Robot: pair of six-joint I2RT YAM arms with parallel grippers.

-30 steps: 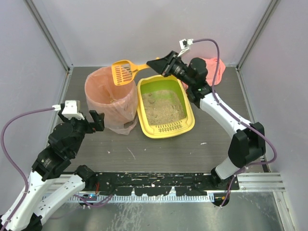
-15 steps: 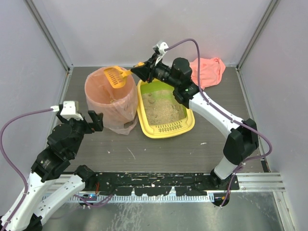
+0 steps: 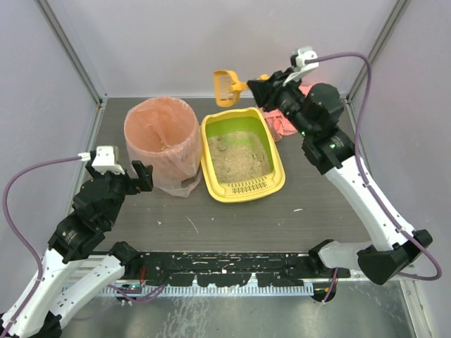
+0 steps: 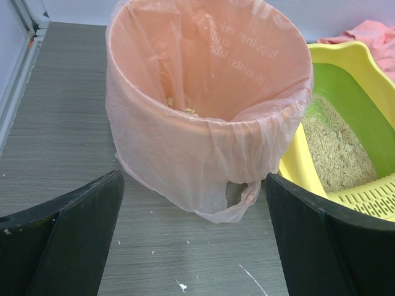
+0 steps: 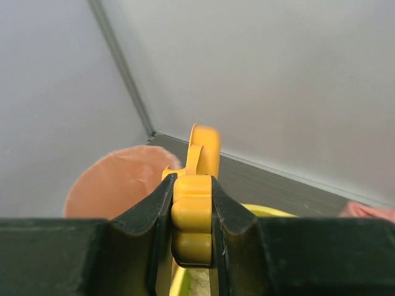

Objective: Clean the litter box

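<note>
A: Swung away from above the pink-lined bin (image 3: 151, 158) and out toward the far right corner of the surface (image 3: 232, 215): right gripper (image 3: 266, 83), pinched tight on the handle of the yellow litter scoop (image 3: 227, 84).

B: And the left gripper (image 4: 194, 185)?

A: Spread wide, hovering near the bin, holding nothing.

B: Litter box (image 3: 246, 189)?

A: Flat on the middle of the surface, just right of the bin, touching its bag or nearly. Pink cloth (image 3: 282, 125) beyond its far right corner.

B: Handling?

A: Probably stiff, light plastic, weighed down low by loose sandy litter. Likely to spill if tipped. Best taken by the yellow rim at the slotted near end and kept level.
</note>
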